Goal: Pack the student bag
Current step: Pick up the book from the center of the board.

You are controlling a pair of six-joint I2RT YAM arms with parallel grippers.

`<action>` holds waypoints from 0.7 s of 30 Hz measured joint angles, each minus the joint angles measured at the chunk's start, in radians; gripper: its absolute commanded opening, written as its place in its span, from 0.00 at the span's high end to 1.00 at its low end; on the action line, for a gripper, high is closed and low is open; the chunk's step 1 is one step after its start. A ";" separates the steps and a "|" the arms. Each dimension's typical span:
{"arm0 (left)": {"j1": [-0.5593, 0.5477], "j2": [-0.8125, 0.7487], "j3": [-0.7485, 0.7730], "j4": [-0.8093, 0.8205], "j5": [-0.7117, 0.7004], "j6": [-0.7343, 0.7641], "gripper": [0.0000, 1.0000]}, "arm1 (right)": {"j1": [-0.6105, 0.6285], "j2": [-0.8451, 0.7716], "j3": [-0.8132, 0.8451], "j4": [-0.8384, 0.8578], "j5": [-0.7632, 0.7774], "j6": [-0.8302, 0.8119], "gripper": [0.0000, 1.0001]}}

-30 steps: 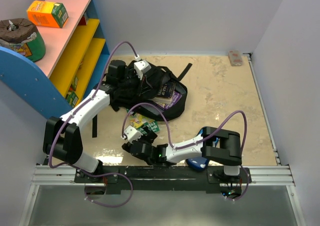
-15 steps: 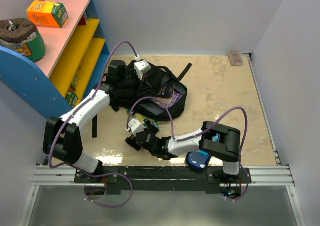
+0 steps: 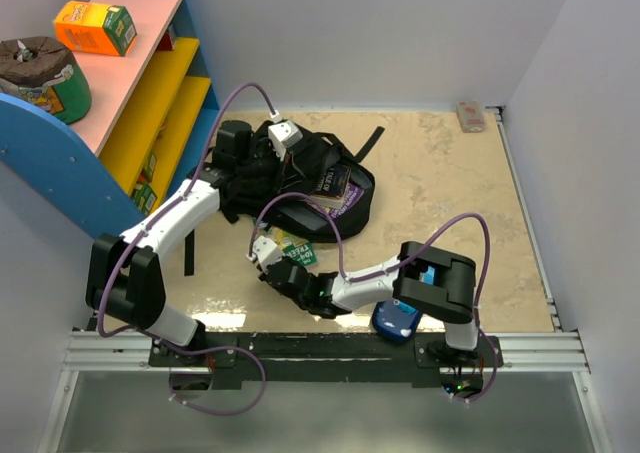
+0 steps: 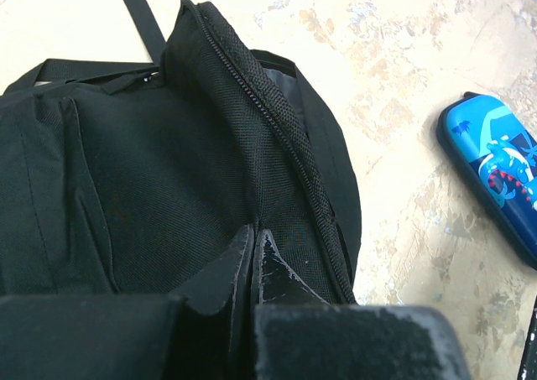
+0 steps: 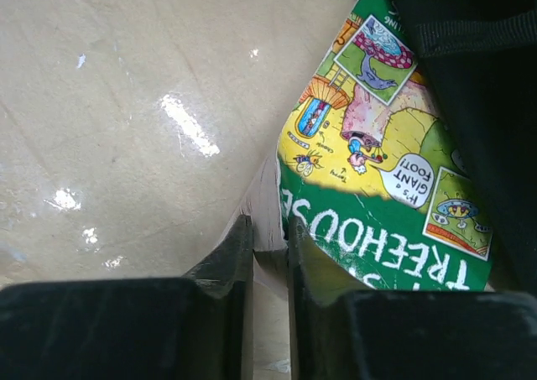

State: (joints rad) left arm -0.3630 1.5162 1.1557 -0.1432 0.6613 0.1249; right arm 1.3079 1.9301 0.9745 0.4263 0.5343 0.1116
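Right wrist view: the right gripper has its two fingers drawn narrow, clamped on the near corner of the green Treehouse book, whose pale page edge shows between the tips. The book lies flat on the marble table, and its far right side is overlapped by the black fabric of the student bag. To the left of the fingers there is only bare, glossy tabletop.

Left wrist view: the left gripper has its tips pressed almost together, pinching a fold of the bag's black fabric just below the zip edge. A strap trails away across the table, and the blue pencil case lies apart from the bag on open marble.

In the top view the student bag sits left of centre toward the far side, with a purple book showing in its mouth. The shelf unit crowds it on the left. Bare tabletop runs from the bag to the right wall. The left arm stretches forward and rightward from its base to the bag's top. The right arm folds sharply, its elbow near its base and its forearm lying low, reaching leftward across the near edge to the book in front of the bag, with the pencil case under the elbow.
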 measured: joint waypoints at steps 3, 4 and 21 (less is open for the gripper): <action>0.000 0.000 0.000 0.000 0.000 0.003 1.00 | -0.007 -0.005 -0.001 0.002 -0.018 0.003 1.00; 0.000 0.000 0.000 -0.001 0.000 0.005 1.00 | -0.009 -0.010 -0.003 0.002 -0.023 0.003 1.00; -0.004 0.000 0.005 -0.008 -0.008 0.026 1.00 | 0.173 -0.632 -0.087 -0.313 0.136 -0.009 1.00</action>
State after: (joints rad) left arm -0.3672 1.5162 1.1603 -0.1516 0.6533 0.1513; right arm 1.4811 1.2984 0.8871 0.1131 0.6701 0.1028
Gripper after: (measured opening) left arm 0.021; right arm 0.132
